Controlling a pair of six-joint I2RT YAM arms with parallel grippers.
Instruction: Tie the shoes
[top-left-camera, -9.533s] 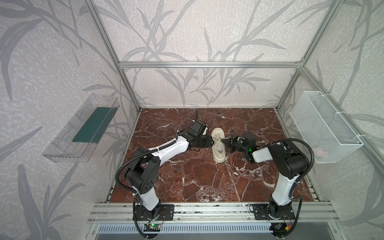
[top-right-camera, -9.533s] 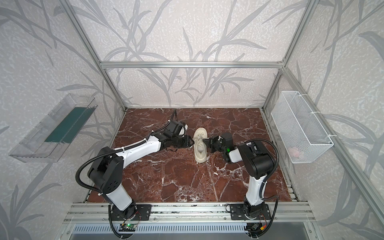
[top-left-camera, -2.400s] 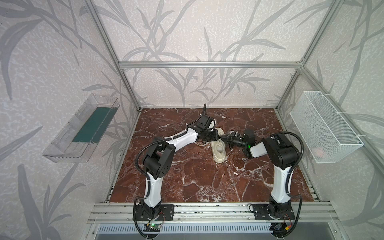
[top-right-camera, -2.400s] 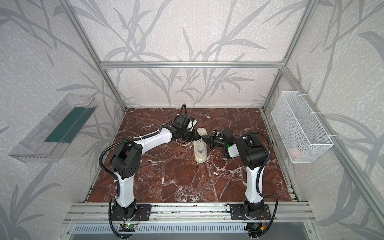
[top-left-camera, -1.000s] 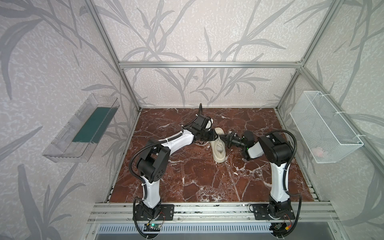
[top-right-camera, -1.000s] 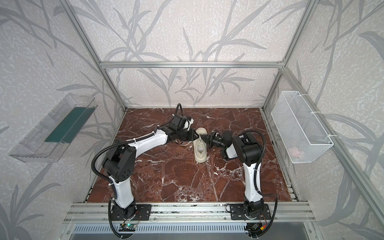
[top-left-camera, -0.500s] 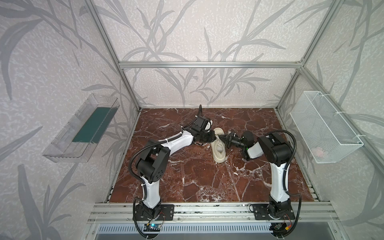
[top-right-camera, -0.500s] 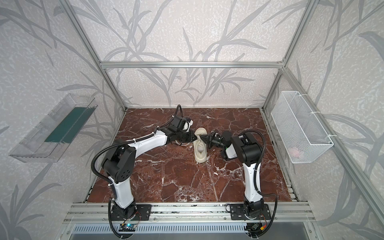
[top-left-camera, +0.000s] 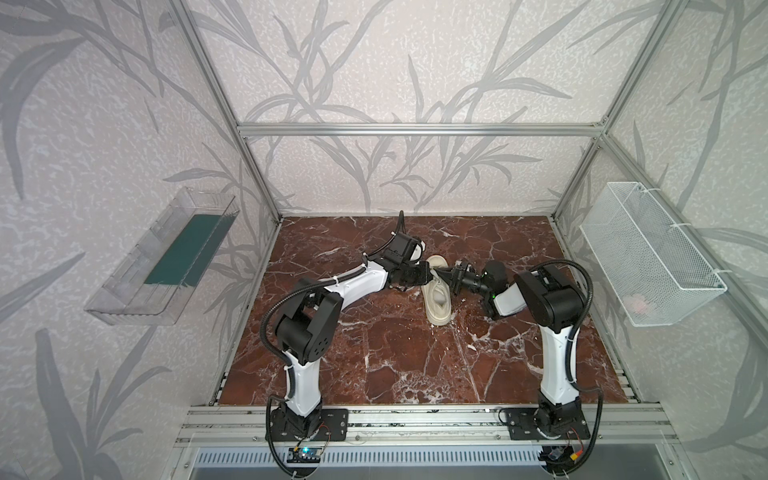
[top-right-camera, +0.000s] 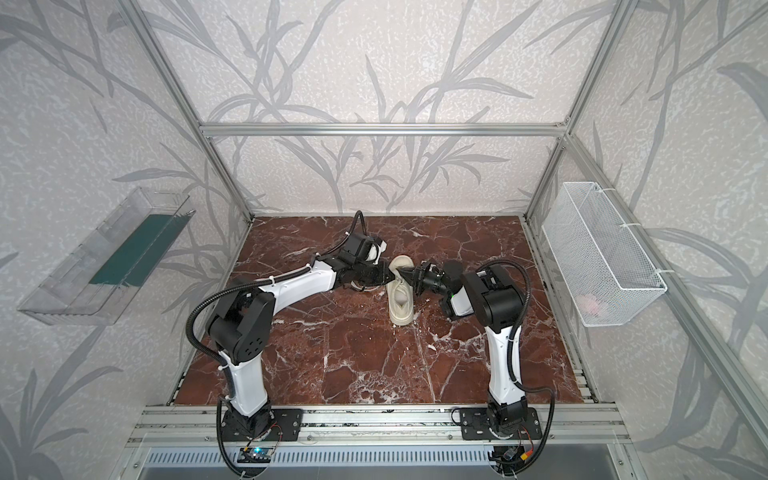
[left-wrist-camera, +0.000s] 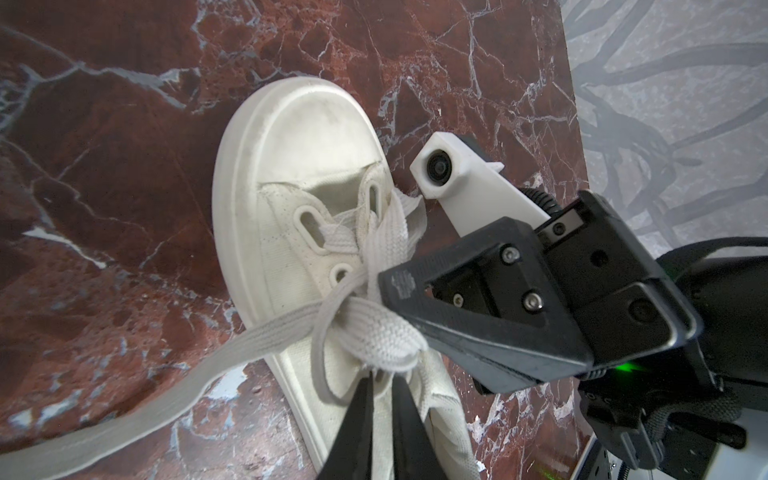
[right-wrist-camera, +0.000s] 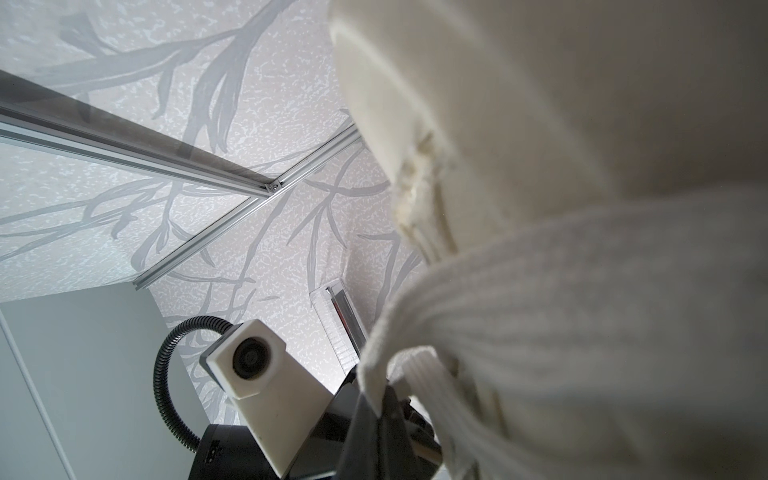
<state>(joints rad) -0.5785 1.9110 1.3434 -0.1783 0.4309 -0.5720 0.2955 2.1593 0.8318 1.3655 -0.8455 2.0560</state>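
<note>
In both top views the sneaker (top-left-camera: 437, 299) lies just above the middle of the desk (top-left-camera: 395, 357), toe toward the back edge and well apart from every desk edge. The lower half of the marble lies bare between the arm bases, with open strips down both sides. The left hand (top-left-camera: 428, 273) and right hand (top-left-camera: 443, 273) meet tip to tip over the shoe's front half, too small there to read their grip. A clear tray (top-left-camera: 166, 257) and a wire basket (top-left-camera: 648, 257) hang on the side walls, outside the desk edges. In the left wrist view, at lower centre, the left hand (left-wrist-camera: 384, 386) has its fingers almost pressed together, with their tips at the knot of the laces (left-wrist-camera: 374, 332) and no strand between them. The right hand's black finger reaches in from the right onto the lace crossing, and the desk edge meets the wall at upper right. In the right wrist view, at bottom centre, the right hand (right-wrist-camera: 378, 411) is pressed together on a lace strand, with the sneaker's side filling the upper right.
</note>
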